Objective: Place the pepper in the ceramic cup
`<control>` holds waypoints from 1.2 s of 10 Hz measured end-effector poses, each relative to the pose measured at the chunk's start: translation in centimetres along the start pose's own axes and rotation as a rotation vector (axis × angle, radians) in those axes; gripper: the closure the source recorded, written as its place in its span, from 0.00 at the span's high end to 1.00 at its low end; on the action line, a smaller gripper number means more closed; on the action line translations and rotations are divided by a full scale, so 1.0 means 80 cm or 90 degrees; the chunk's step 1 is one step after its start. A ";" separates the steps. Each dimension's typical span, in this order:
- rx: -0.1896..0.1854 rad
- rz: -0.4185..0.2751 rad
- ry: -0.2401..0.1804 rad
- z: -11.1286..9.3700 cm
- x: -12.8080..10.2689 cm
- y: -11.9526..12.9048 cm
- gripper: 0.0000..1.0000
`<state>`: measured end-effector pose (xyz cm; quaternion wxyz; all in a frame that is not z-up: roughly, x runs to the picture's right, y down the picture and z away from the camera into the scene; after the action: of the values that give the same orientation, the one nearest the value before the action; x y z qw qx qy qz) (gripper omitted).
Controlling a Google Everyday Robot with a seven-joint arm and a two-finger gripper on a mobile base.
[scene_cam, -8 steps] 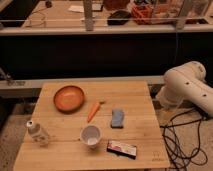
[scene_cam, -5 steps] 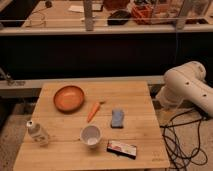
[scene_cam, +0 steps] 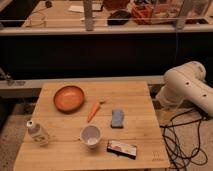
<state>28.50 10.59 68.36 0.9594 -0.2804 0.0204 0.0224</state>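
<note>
Claw cannot be seen past the white arm [scene_cam: 187,90] at the right of the frame, so I cannot tell its state. The pepper [scene_cam: 93,112] lies mid-tabletop [scene_cam: 140,150], just above the ceramic cup [scene_cam: 90,135]. It looks light, firm and smooth; grab its thick middle.

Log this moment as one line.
pepper: lying on table, ungrasped | ceramic cup: upright, empty | arm: right of table | pincer: not in view

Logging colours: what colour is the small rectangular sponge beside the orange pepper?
The small rectangular sponge is blue, camera view; the gripper is out of view.
</note>
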 end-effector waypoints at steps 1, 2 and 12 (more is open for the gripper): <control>0.000 0.000 0.000 0.000 0.000 0.000 0.80; 0.000 0.000 0.000 0.000 0.000 0.000 0.80; 0.032 -0.071 -0.010 0.014 -0.138 -0.052 0.80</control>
<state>17.75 7.32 72.10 0.9661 -0.2565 -0.0024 -0.0293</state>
